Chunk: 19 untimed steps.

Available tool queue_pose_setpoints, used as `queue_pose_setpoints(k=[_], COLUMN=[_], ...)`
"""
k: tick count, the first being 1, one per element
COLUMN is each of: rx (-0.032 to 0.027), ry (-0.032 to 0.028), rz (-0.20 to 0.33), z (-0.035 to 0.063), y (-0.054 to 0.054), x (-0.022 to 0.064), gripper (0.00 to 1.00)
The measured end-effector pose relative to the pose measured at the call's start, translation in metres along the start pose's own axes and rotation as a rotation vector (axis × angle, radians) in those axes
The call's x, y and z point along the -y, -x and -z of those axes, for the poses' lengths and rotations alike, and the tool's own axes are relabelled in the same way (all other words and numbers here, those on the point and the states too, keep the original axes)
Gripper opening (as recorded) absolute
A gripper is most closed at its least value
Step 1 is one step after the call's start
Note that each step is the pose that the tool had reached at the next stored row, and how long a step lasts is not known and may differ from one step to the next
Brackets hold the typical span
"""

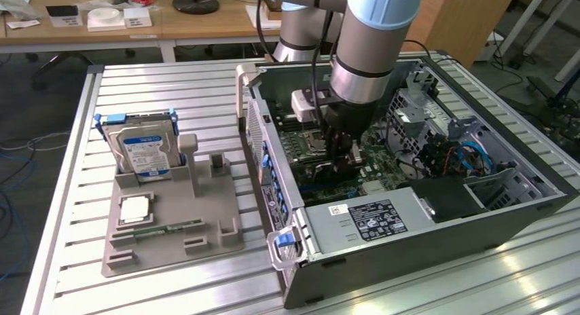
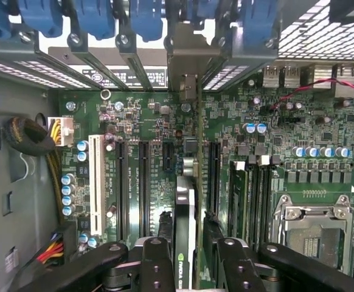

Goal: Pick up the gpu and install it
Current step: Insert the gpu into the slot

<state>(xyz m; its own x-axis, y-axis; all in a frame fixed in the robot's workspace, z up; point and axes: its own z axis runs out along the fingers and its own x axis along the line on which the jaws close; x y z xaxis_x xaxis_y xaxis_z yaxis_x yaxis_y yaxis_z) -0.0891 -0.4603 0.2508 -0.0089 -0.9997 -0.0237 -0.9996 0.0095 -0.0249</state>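
The arm reached down into the open computer case [image 1: 507, 193], and its gripper [image 1: 344, 167] hung low over the green motherboard [image 2: 146, 115]. In the wrist view the gpu [image 2: 188, 213] stood on edge between the black fingers [image 2: 157, 264], running straight away from the jaws toward the rear wall of the case. Its thin green board edge continued up to the pale metal bracket [image 2: 186, 76], which sat against the row of slot covers with blue latches [image 2: 146, 18]. The card's lower edge lay along one of the long black expansion slots [image 2: 143, 182], and whether it was fully seated could not be told. The jaws stood spread, with a gap showing between each inner finger and the card, so they bracketed the gpu without pinching it.

To one side of the jaws lay more black slots and a white slot [image 2: 95, 182]; to the other side lay the memory sticks [image 2: 250, 188] and the metal CPU socket [image 2: 311, 228]. A bundle of sleeved cables [image 2: 28, 137] curved along the case wall beyond the white slot.

In the exterior view the power supply [image 1: 381, 220] with its label sat in the case nearer the camera than the jaws. Well apart from the jaws, on the exterior view's left, a grey parts holder [image 1: 172, 227] rested on the slatted tabletop [image 1: 154, 91], carrying a hard drive [image 1: 145, 152] upright in a blue frame, and a narrow green memory stick [image 1: 163, 229] standing on its long edge.
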Motion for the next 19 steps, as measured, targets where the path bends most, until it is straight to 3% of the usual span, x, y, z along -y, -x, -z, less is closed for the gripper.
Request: queue_pose_setpoints(k=[19], rx=[-0.0001], ry=[0.0005], rz=[0.000], z=[0.0053], y=[0.0001], x=[0.0008], gripper=[0.35])
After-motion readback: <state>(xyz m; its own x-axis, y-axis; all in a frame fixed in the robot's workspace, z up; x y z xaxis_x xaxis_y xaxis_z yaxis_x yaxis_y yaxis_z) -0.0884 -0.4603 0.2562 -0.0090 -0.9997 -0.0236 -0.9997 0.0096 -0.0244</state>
